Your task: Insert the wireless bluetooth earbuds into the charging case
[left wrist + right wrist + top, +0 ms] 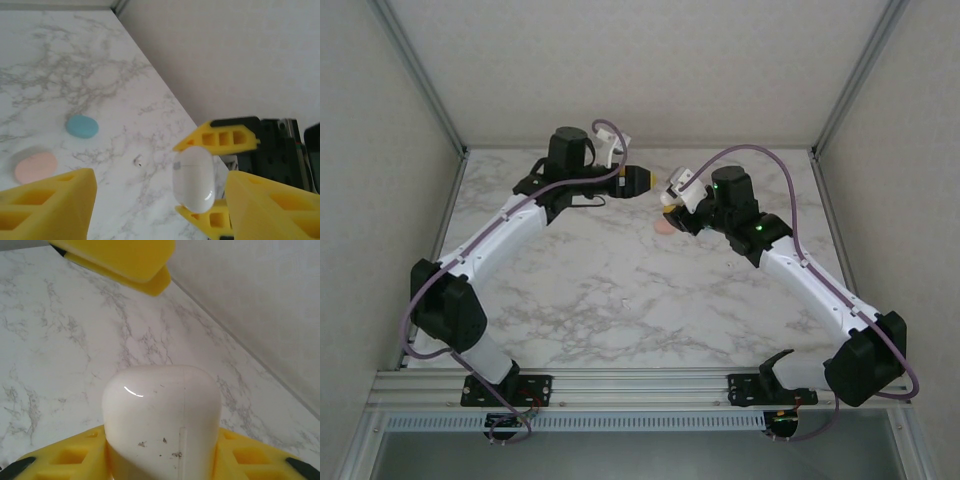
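My right gripper (670, 196) is shut on the white charging case (161, 420), which is closed, its lid seam showing. It holds the case up in the air. From the left wrist the case (195, 177) shows between my left gripper's (160, 200) yellow fingers (50, 205), close to the right-hand one and well clear of the other. The left gripper (638, 180) is open but still short of it. On the marble below lie a teal flat oval piece and a pale pink one (36, 166). The pink one (663, 225) also sits just under the right gripper.
A tiny white speck with a dark dot (138, 160) lies on the marble near the case. The back wall (225, 60) runs close behind both grippers. The left gripper's fingers (125, 260) hang just above and short of the case. The marble table (620, 290) stretches toward the arm bases.
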You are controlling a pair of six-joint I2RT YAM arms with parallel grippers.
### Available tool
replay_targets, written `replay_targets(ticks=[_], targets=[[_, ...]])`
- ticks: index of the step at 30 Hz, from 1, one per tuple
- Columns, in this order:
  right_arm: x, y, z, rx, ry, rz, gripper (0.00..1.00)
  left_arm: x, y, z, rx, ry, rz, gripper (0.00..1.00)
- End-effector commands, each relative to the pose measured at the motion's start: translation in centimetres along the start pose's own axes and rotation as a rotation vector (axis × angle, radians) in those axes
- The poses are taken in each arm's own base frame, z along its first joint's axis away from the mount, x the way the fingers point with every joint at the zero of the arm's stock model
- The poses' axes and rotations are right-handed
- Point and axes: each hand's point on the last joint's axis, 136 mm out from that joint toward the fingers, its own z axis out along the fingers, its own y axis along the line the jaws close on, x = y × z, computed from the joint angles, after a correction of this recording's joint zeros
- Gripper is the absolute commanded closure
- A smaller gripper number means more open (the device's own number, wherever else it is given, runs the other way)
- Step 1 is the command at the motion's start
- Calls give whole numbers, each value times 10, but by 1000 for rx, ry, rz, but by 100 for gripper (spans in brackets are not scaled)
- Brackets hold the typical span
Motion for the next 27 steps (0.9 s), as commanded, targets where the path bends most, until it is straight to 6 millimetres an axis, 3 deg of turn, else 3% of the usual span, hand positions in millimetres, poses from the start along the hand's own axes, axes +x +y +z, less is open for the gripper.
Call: replay_targets(ticks=[1, 11, 27], targets=[[-13, 4, -3, -2, -62, -46, 59, 14, -20, 6, 76, 97, 24, 35], [-17, 1, -1, 16, -66, -63, 59, 30, -29, 17, 119, 187, 32, 37], [-19, 8, 3, 5, -66, -132, 58, 41, -29, 34, 121, 274, 18, 62]])
